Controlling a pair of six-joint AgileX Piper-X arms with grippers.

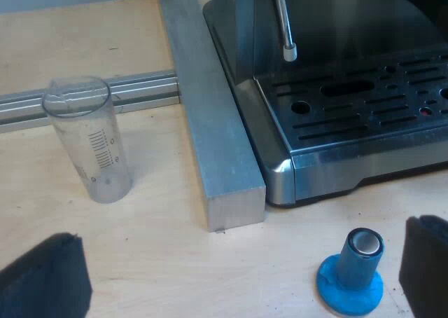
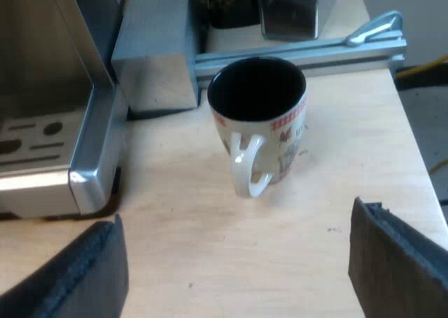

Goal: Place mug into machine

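Grippers are both held low over the wooden table (image 1: 154, 262), angled down toward it. The left gripper (image 1: 238, 276) is kept with its two black fingers spread wide, and nothing is clamped between them. Below it a blue tamper (image 1: 352, 272) is stood upright on the table, close to one finger and just off the front corner of the espresso machine (image 1: 280, 171). The slotted drip tray (image 1: 364, 108) of the machine is seen beyond, with the tip of the steam wand (image 1: 290, 50) hung above it. A metal bar (image 1: 217, 143) is laid along the machine's side, touching it.

The right gripper (image 2: 234, 269) is likewise held with its jaws wide apart and nothing gripped. It is pointed at the mug (image 2: 259, 118), which is stood upright on the table beside the machine's base, apart from it and not on the tray. The mug's white handle (image 2: 248, 165) is turned toward the gripper. Its inside is dark, and whether anything is in it cannot be told. A rail (image 2: 308, 52) is run just beyond the mug.

A measuring glass (image 1: 87, 139) is stood upright on the table near the metal bar. It is clear, a printed scale is carried on its wall, and it is seen through to its bottom.
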